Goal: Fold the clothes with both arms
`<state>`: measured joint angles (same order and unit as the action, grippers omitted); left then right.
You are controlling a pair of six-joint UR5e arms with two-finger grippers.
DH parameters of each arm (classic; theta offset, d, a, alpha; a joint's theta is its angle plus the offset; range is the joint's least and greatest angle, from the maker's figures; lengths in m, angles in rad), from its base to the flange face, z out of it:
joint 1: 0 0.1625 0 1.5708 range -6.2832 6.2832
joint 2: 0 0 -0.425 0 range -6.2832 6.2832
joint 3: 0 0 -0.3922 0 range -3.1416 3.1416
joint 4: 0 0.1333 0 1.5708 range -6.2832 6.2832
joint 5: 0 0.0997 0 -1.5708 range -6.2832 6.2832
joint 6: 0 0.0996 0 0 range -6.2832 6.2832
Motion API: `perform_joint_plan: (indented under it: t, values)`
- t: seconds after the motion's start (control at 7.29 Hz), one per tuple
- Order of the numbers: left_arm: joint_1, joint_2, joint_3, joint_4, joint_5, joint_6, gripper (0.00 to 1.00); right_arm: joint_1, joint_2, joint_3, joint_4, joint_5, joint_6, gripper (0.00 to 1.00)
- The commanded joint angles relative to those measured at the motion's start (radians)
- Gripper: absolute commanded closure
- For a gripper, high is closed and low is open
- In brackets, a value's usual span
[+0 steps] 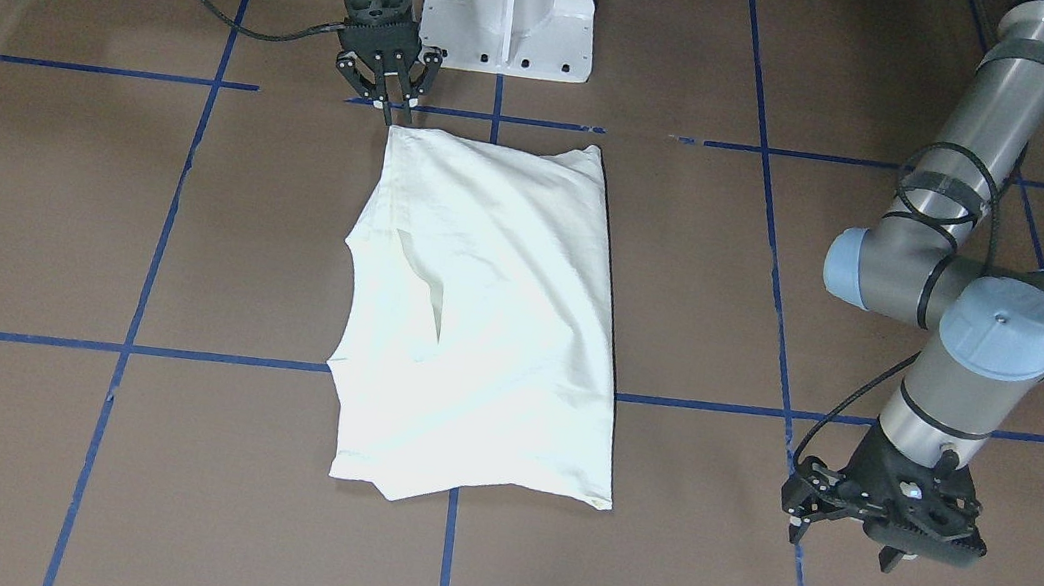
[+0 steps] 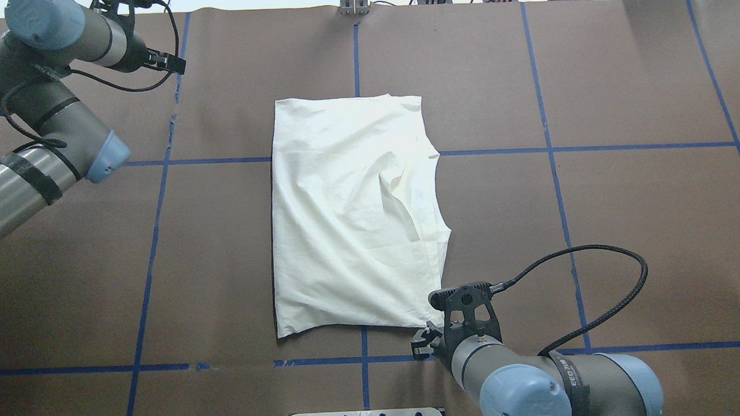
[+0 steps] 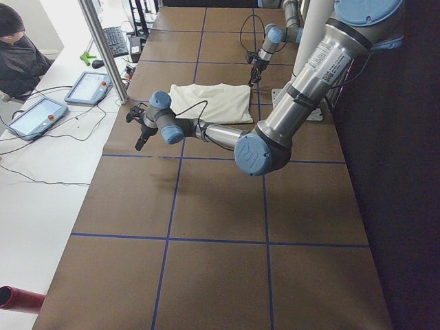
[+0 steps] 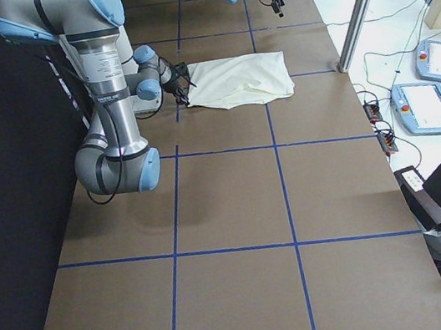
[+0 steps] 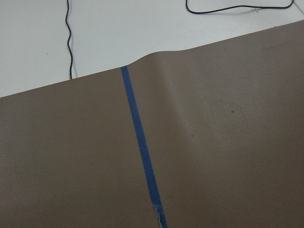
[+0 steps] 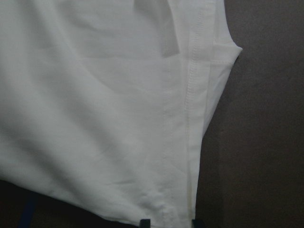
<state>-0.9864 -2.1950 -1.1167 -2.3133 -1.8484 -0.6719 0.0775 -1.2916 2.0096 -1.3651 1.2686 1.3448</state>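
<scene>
Closest to the front camera is my left gripper (image 1: 842,542), low on the right of that view. Its fingers are spread wide and hold nothing. It is well apart from the shirt (image 1: 490,309).

The shirt lies flat in the middle of the brown table (image 1: 40,199), plain cream side up, folded into a long shape. At its far end, near the white base (image 1: 508,19), my right gripper (image 1: 398,120) points down at the far left corner. The wrist view shows the hem between its two tips. They are close together, but I cannot tell if they pinch it.

I think this step is letting go of the far left corner. Next I should catch all the layers, not just the top one. Then the left gripper should take the other far corner, so both sides lift evenly and the shirt does not twist.
</scene>
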Motion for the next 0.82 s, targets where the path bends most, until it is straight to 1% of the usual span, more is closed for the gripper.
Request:
perform_joint_plan:
  t: [0.0,0.14,0.27,0.41,0.55,0.69]
  values:
    - [0.0,0.0,-0.003,0.0,-0.002,0.0,0.0,0.15,0.076,-0.009,0.0,0.123,-0.082,0.0]
    - [0.0,0.0,-0.008,0.0,-0.002,0.0,0.0,0.235,0.143,-0.067,0.0,0.171,-0.079,0.0]
    - [0.002,0.0,-0.008,0.0,-0.002,-0.002,0.0,0.307,0.228,-0.145,0.001,0.228,-0.075,0.03]
    - [0.005,0.0,-0.02,0.0,0.0,-0.017,0.0,0.356,0.295,-0.216,0.006,0.257,-0.069,0.14]
    - [0.009,0.0,-0.023,0.0,-0.002,-0.034,0.0,0.39,0.302,-0.256,0.048,0.288,-0.038,0.33]
    - [0.012,0.0,-0.028,0.0,-0.002,-0.034,0.0,0.421,0.308,-0.381,0.202,0.299,0.0,0.43]
